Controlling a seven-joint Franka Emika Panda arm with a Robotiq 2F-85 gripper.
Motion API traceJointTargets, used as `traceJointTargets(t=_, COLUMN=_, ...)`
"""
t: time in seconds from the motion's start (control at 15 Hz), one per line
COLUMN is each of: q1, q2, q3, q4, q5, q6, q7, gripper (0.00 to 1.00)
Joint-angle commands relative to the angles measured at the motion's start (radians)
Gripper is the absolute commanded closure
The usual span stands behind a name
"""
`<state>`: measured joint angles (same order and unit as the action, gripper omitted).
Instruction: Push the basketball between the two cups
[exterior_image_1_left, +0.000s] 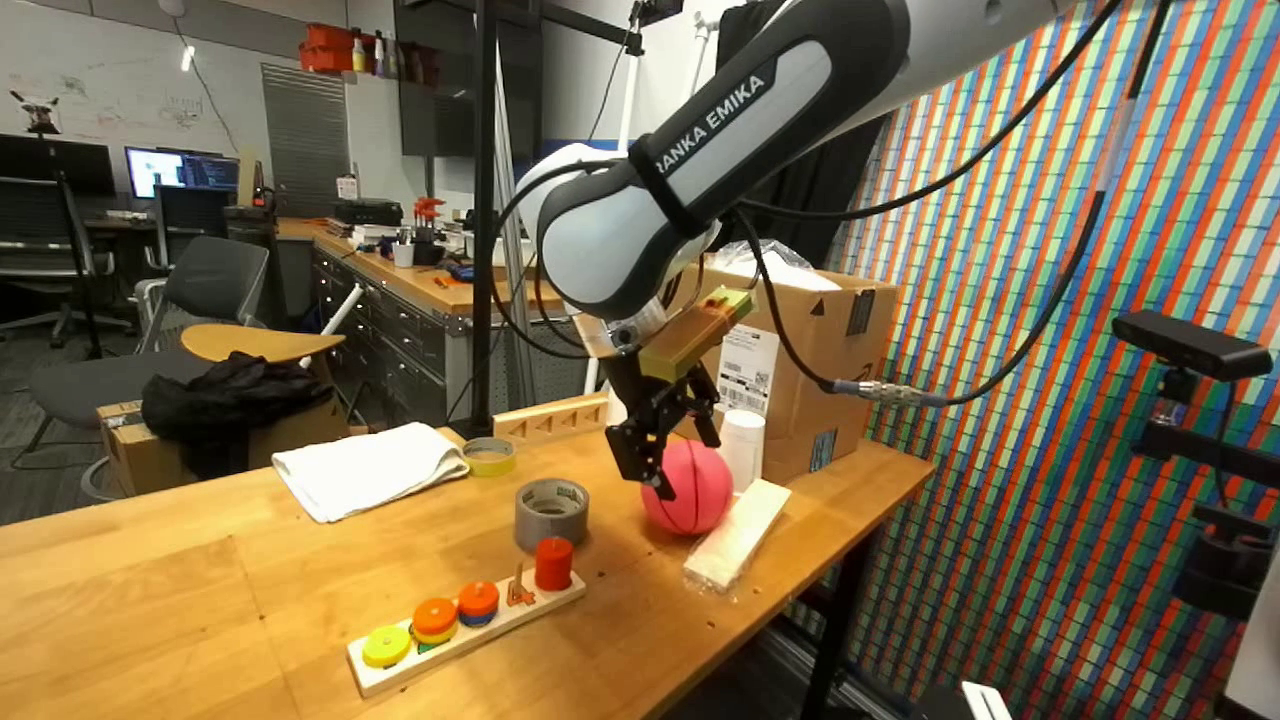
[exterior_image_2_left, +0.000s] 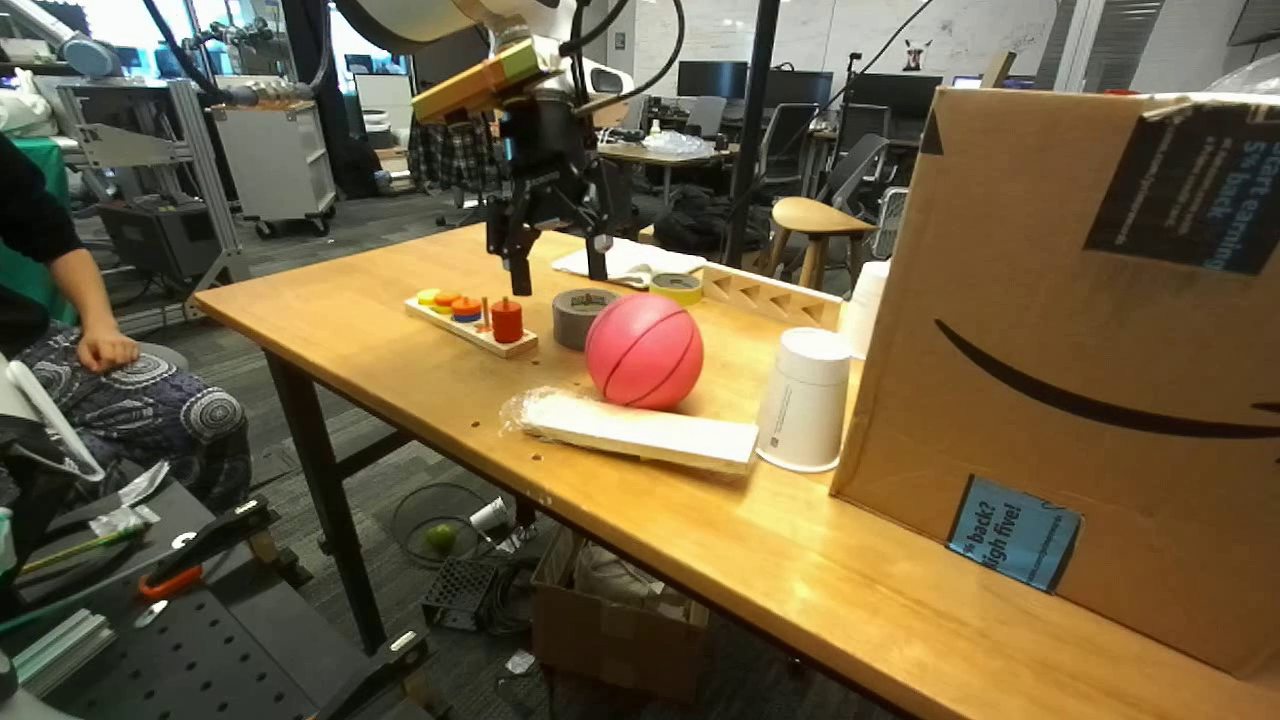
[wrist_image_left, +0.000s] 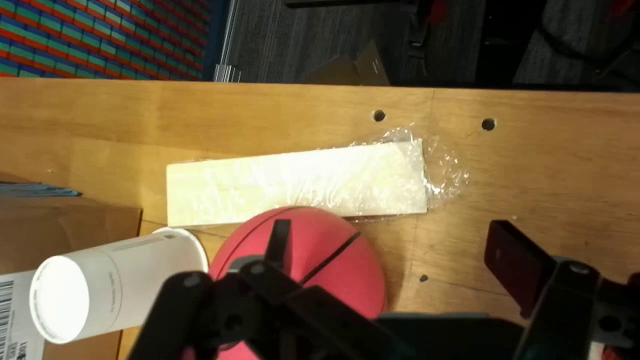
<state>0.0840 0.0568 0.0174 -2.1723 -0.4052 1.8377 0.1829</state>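
Shown: claw (exterior_image_2_left: 558, 277), spread wide apart; from there, ball (exterior_image_2_left: 645, 352) toward cups (exterior_image_2_left: 803, 405) and edge of tabletop (exterior_image_2_left: 690, 520) nearest box (exterior_image_2_left: 1060, 300). Likely need: push that way, between cups.

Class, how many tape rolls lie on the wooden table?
2: a grey tape roll near the wooden ring-stacking toy, a yellow roll beside the folded white cloth; others may be hidden.
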Motion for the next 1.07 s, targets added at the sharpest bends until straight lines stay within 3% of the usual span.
traceJointTargets(t=0.0, q1=-0.002, q2=-0.064, q3=0.023, q4=-0.083, q5=0.045, q6=0.017, q7=0.021, gripper=0.0)
traceJointTargets(t=0.53, q1=0.006, q2=-0.019, q3=0.062, q4=-0.144, q5=0.193, q6=0.09, q7=-0.01, gripper=0.0)
traceJointTargets(t=1.0, q1=-0.009, q2=0.083, q3=0.052, q4=-0.139, q5=0.264, q6=0.166, q7=-0.063, gripper=0.0)
